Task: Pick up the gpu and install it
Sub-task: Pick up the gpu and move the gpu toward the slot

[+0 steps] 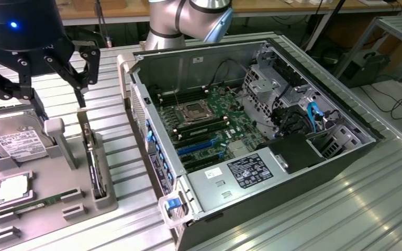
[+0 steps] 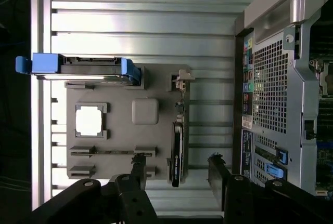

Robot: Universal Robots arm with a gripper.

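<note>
gpu [image 2: 177, 151]: stands on edge in a slot of the grey holder [image 2: 119, 94], directly below the gripper; thin dark edge faces up, silver bracket at one end.
gpu, exterior view [image 1: 96, 167]: upright in the same slot, on the holder's edge nearest the case, lower than the fingertips and clear of them.
Long axis: runs along the slot, crosswise to the line joining the two fingertips, so the flat faces look toward the fingers.
gripper [image 2: 177, 162]: jaws spread wide, nothing between them; one finger stands to each side of the card's line, neither touching it.
gripper, exterior view [image 1: 61, 107]: hangs above the holder, well clear of it.
Judgement: aligned over the card and near its middle; descent not yet made.
Hard drive [image 2: 86, 68]: blue-railed, on the holder beyond one finger, away from the gpu.
Processor [image 2: 89, 121] and memory stick [image 2: 112, 151]: flat on the holder, same side as the drive.
Computer case [image 1: 257, 130]: open, beyond the other finger, just past the gpu's slot; the card is not in it.
</note>
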